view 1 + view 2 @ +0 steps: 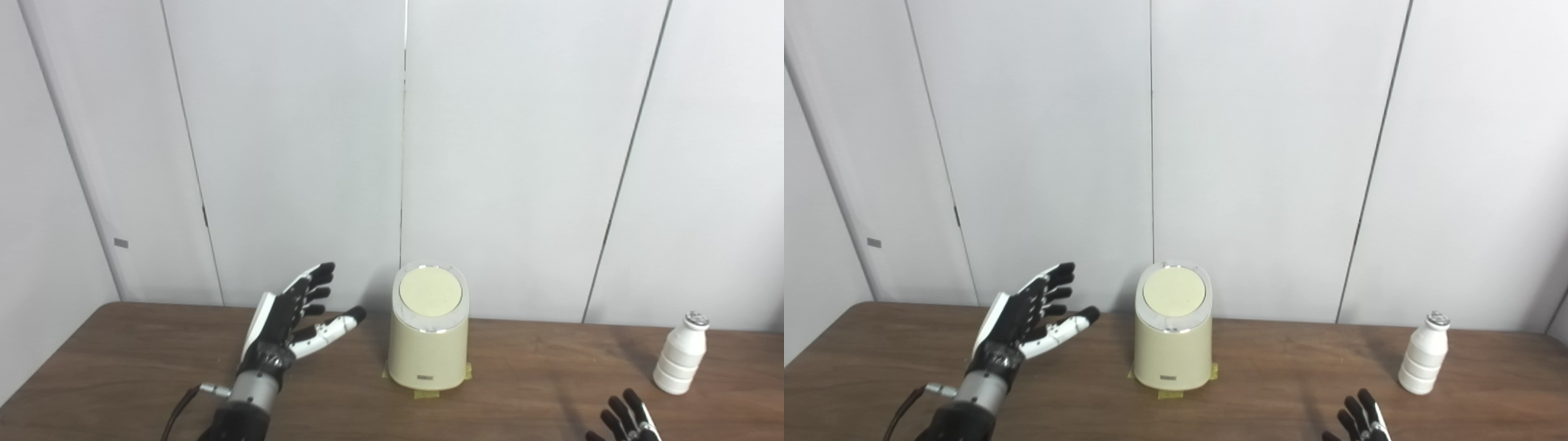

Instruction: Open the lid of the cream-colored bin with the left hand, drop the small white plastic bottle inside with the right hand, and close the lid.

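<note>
Left robot hand (288,321) spread wide, empty, beside cream-colored plastic bin (427,355); round lid (430,291) closed. Right robot hand (625,422) fingers apart, empty; small white plastic bottle (680,361) untouched on brown wooden worktop (122,367). Nothing done yet.

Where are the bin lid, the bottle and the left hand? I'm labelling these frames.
bin lid (430,291), left eye view, middle of the round top.
bottle (680,364), left eye view, ribbed body.
left hand (1020,318), right eye view, palm, fingers spread.

Your left hand (288,321) is raised, fingers spread, holding nothing. Your right hand (625,422) shows only splayed fingertips at the bottom edge.
</note>
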Tool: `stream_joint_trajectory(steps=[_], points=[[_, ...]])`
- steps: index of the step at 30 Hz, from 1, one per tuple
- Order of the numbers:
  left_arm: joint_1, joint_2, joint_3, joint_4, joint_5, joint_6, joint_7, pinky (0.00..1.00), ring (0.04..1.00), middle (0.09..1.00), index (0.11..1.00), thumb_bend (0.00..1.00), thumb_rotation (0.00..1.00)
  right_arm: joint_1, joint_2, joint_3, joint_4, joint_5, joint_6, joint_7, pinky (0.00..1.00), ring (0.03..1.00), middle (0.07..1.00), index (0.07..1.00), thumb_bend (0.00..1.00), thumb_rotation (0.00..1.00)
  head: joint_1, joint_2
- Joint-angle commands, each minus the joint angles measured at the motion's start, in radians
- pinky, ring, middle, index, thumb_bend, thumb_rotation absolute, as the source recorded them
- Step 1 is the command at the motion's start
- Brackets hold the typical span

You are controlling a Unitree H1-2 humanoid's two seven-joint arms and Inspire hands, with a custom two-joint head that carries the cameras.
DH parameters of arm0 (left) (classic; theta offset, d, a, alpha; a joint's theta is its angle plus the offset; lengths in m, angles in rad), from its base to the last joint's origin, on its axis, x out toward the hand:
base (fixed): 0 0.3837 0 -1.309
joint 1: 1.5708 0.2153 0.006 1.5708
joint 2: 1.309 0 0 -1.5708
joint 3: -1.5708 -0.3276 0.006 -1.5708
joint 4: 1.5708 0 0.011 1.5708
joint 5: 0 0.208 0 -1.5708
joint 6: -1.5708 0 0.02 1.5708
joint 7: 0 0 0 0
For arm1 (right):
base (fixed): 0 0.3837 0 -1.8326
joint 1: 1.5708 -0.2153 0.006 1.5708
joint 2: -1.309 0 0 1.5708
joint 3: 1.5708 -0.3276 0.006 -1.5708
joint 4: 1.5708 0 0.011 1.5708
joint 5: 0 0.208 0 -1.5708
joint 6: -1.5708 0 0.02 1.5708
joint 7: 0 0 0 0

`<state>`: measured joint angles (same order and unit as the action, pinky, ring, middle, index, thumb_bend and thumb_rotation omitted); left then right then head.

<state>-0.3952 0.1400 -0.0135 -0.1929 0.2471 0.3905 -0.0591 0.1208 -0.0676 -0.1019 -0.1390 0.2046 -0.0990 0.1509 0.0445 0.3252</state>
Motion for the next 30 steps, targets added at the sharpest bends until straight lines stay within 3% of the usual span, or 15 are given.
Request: stream_joint_trajectory(steps=[1, 4, 6, 10, 20, 30], points=[[-0.085, 0.021, -0.018, 0.004, 0.031, 0.019, -0.008, 0.81, 0.855, 0.874, 0.888, 0.77, 0.37, 0.055, 0.005, 0.017, 0.077, -0.014, -0.029, 0.001, 0.88, 0.979, 0.988, 1.000, 0.94, 0.56, 0.000, 0.000], [-0.130, 0.033, -0.047, 0.047, 0.060, 0.030, -0.009, 0.79, 0.849, 0.872, 0.894, 0.77, 0.40, 0.060, 0.005, 0.020, 0.063, -0.010, -0.006, 0.009, 0.90, 0.990, 0.995, 1.000, 0.93, 0.59, -0.002, 0.001], [-0.166, 0.039, -0.064, 0.089, 0.081, 0.031, -0.008, 0.76, 0.837, 0.866, 0.892, 0.79, 0.42, 0.062, 0.002, 0.025, 0.057, -0.004, 0.007, 0.017, 0.93, 0.998, 0.999, 1.000, 0.97, 0.57, -0.003, 0.002], [-0.231, 0.045, -0.081, 0.165, 0.101, 0.037, -0.008, 0.71, 0.816, 0.861, 0.881, 0.83, 0.40, 0.063, -0.003, 0.035, 0.057, -0.015, 0.006, 0.023, 0.95, 1.000, 1.000, 1.000, 0.97, 0.56, -0.003, 0.005], [-0.357, 0.069, -0.145, 0.324, 0.159, 0.042, -0.016, 0.64, 0.796, 0.876, 0.892, 0.86, 0.36, 0.060, 0.002, 0.042, 0.063, -0.033, -0.001, 0.015, 0.94, 0.999, 1.000, 1.000, 0.97, 0.56, -0.008, 0.010], [-0.462, 0.075, -0.215, 0.481, 0.225, 0.010, -0.003, 0.64, 0.829, 0.909, 0.890, 0.90, 0.33, 0.055, 0.014, 0.046, 0.069, -0.041, -0.010, 0.011, 0.91, 0.980, 0.992, 1.000, 0.96, 0.57, -0.014, 0.014]])
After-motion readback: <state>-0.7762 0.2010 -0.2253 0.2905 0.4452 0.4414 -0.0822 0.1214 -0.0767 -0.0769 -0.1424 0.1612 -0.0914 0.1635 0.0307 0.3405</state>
